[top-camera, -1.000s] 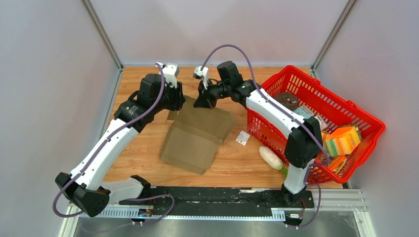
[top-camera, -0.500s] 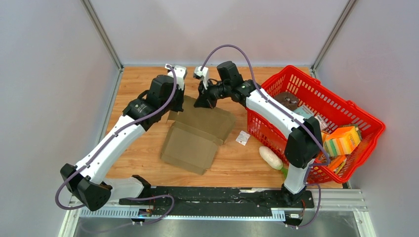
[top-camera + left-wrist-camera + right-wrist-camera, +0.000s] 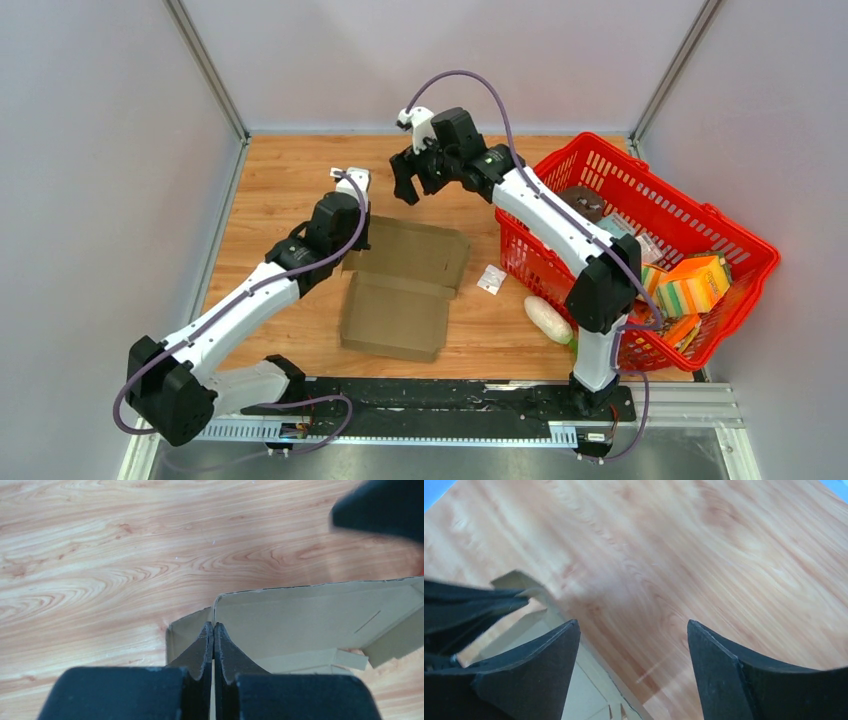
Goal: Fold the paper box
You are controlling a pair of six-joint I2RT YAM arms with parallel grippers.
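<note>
From above, the paper box lies opened out near the middle of the wooden table, a far panel with low raised edges and a near panel hinged to it. The left arm reaches in from the near left, and the left tool sits at the box's far left corner. The right tool hangs above the table just beyond the box's far edge, apart from the cardboard, its fingers spread. A red basket stands on the right side of the table with mixed goods inside. A small white packet lies between box and basket, and a pale oblong thing lies nearer, just beside the basket.

In the left wrist view, the left tool is clenched on the box's corner, both dark fingers pressed flat together with only a thin pale line between them. They meet where a short side flap joins the larger panel, which runs off to the right with a slit cut in it. Bare wood fills the rest, and a dark blurred shape shows at the top right.

In the right wrist view, the right tool is released, its two fingers wide apart with nothing between them but wood grain below. The box's pale cardboard shows low in the frame, with the left tool's dark fingers on its corner at the left edge.
</note>
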